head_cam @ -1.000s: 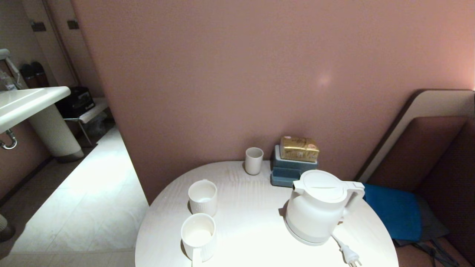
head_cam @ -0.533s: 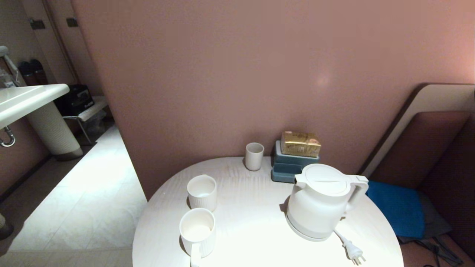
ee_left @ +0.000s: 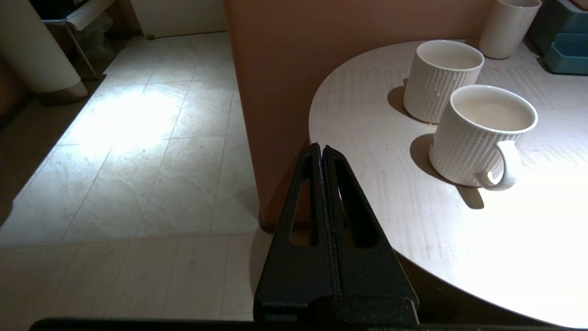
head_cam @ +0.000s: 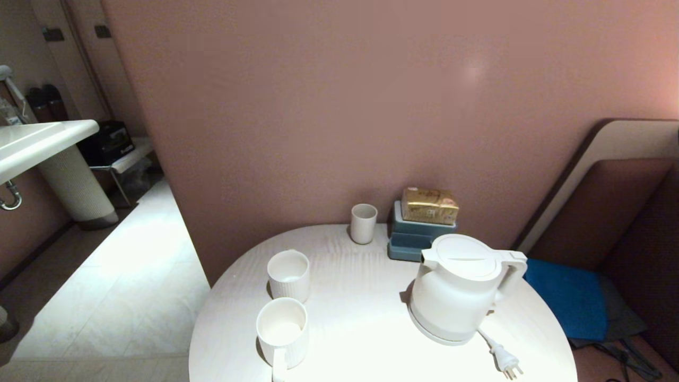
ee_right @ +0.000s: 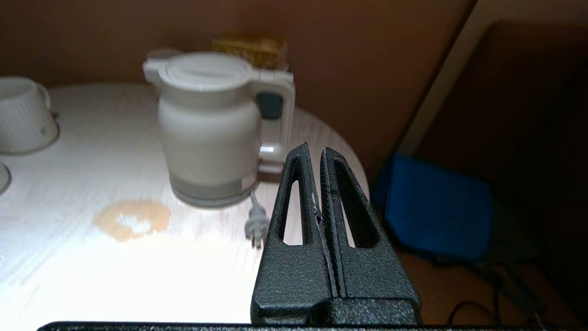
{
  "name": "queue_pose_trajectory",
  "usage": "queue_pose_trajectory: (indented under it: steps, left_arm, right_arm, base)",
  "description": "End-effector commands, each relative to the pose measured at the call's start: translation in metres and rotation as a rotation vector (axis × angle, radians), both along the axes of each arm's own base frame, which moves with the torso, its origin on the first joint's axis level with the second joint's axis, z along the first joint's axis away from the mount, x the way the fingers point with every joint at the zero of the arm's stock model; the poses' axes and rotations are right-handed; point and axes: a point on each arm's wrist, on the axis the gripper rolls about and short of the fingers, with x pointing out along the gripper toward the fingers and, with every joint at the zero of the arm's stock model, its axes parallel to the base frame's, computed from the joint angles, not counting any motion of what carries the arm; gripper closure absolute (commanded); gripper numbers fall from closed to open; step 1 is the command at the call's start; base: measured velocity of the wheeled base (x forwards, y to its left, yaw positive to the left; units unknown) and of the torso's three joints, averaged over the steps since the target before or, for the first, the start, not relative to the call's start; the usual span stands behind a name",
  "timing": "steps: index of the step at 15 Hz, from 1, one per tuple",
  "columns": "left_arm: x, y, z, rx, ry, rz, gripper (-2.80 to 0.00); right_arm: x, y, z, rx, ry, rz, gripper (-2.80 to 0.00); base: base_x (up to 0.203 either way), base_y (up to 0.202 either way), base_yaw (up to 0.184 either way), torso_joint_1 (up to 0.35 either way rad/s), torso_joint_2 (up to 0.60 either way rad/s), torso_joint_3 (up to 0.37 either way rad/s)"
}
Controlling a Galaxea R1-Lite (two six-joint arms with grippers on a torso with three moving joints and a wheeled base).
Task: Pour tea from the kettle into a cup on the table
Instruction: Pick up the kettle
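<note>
Right wrist view shows the kettle standing on its base on the table, ahead of the right gripper, whose fingers are pressed together on nothing, apart from the kettle. The kettle's handle faces that gripper, and its plug lies loose on the table near it. A pale orange-brown puddle sits beside the base. The left gripper, clenched and empty, hangs off the table's edge, with two ribbed cups ahead of it.
</note>
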Motion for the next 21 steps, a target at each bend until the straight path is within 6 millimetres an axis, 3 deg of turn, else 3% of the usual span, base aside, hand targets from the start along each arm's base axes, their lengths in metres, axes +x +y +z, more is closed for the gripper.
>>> queue_pose_trajectory:
  steps: [1, 4, 7, 10, 12, 17, 19, 21]
  left_arm:
    - [0.0, 0.0, 0.0, -0.001, 0.001, 0.0, 0.0]
    - [0.0, 0.0, 0.0, -0.001, 0.001, 0.0, 0.0]
    - [0.0, 0.0, 0.0, -0.001, 0.001, 0.0, 0.0]
    - [0.0, 0.0, 0.0, 0.0, 0.001, 0.0, 0.0]
    - [0.0, 0.0, 0.0, 0.0, 0.001, 0.0, 0.0]
    - [0.0, 0.0, 0.0, 0.0, 0.001, 0.0, 0.0]
    - [0.0, 0.0, 0.0, 0.0, 0.0, 0.0, 0.0]
    - [0.0, 0.0, 0.0, 0.0, 0.0, 0.0, 0.0]
  right_arm:
    - [-0.003, 0.0, 0.023, 0.0, -0.023, 0.003, 0.0]
    - [0.025, 0.0, 0.074, 0.025, 0.108, 0.006, 0.0]
    - [0.086, 0.001, 0.096, 0.041, 0.352, 0.009, 0.0]
    - [0.158, 0.001, 0.073, 0.057, 0.673, 0.035, 0.0]
    - [0.188, 0.0, 0.042, 0.068, 0.798, 0.082, 0.0]
    - [0.22, -0.008, -0.026, 0.032, 0.664, 0.163, 0.0]
    - [0.228, -0.016, -0.042, 0.04, 0.669, 0.144, 0.0]
    - [0.242, -0.024, -0.043, 0.039, 0.61, 0.116, 0.0]
  base:
    - [0.0, 0.0, 0.0, 0.0, 0.0, 0.0]
    - [0.0, 0.0, 0.0, 0.0, 0.0, 0.0]
    - [0.0, 0.0, 0.0, 0.0, 0.0, 0.0]
    - [0.0, 0.0, 0.0, 0.0, 0.0, 0.0]
    - [0.0, 0.0, 0.0, 0.0, 0.0, 0.0]
    - [0.0, 0.0, 0.0, 0.0, 0.0, 0.0]
    - [0.0, 0.0, 0.0, 0.0, 0.0, 0.0]
    - [0.0, 0.0, 0.0, 0.0, 0.0, 0.0]
